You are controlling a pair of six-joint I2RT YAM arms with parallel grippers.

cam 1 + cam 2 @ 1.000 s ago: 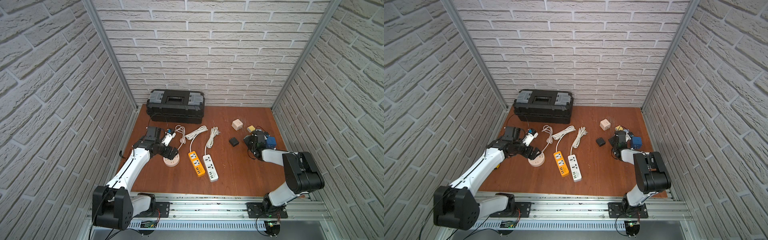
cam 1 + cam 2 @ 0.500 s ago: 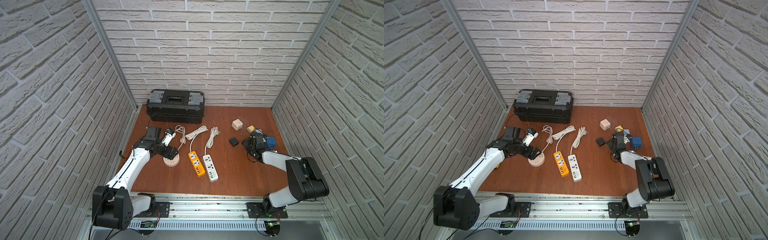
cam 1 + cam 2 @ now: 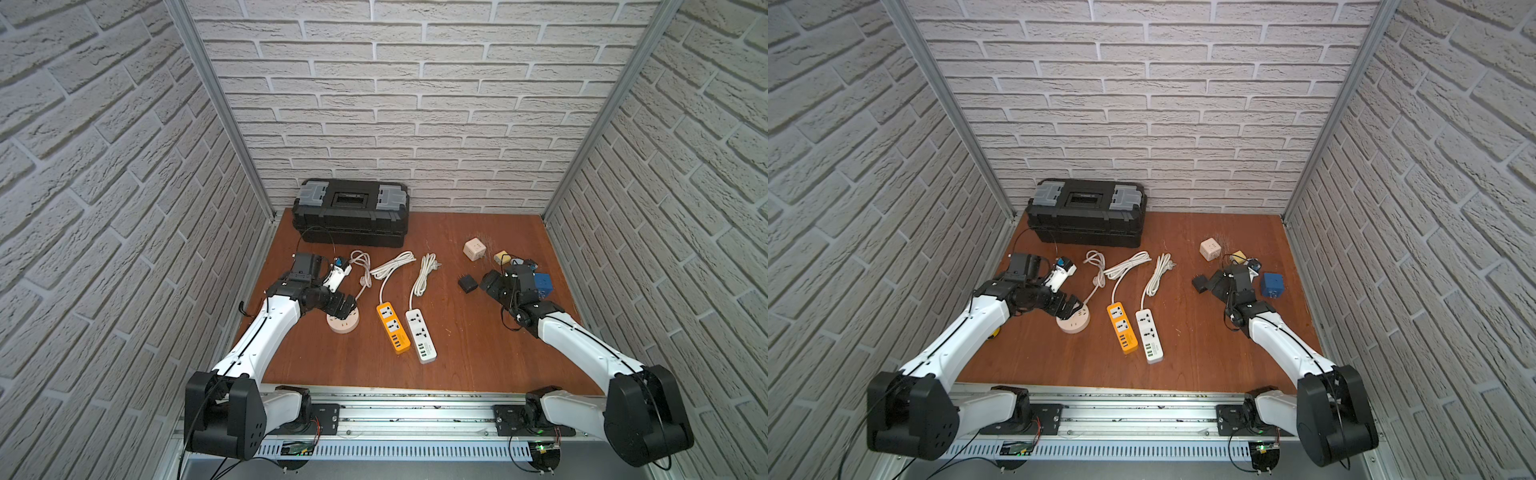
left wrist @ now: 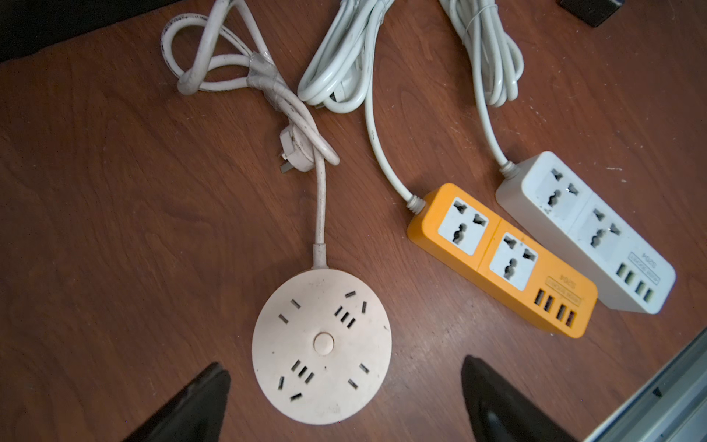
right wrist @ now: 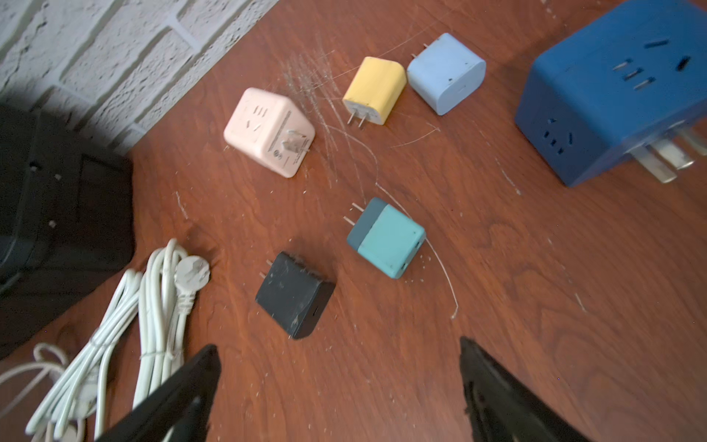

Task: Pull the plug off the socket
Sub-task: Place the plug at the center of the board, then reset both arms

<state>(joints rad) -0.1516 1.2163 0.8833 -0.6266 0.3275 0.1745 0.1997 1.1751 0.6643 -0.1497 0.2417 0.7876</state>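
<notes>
The right gripper (image 5: pixel 338 346) hangs wide and empty over the scratched brown wooden table (image 5: pixel 497 287). The teal two-pin charger plug (image 5: pixel 386 237) lies on its side just ahead of the jaws, free of any socket, between the scuffed black charger block (image 5: pixel 294 294) and the big dark-blue cube adapter (image 5: pixel 619 88). I judge this to be the plug just set down, though nothing here proves it.

The left gripper (image 4: pixel 342 365) is also spread wide. It hovers over the round pale-pink plastic socket disc (image 4: pixel 321 346), whose slots are all empty, as are those of the orange power strip (image 4: pixel 501 260) and the white power strip (image 4: pixel 585 233).

The pull looks finished, so the step in hand is a clean retreat. The right arm should rise straight up before swinging, so that neither finger clips the teal plug or the black block.

Against a second ago, the right wrist sits almost where it was, but its elbow has swung out and down towards the rail. The left arm has not stirred.
</notes>
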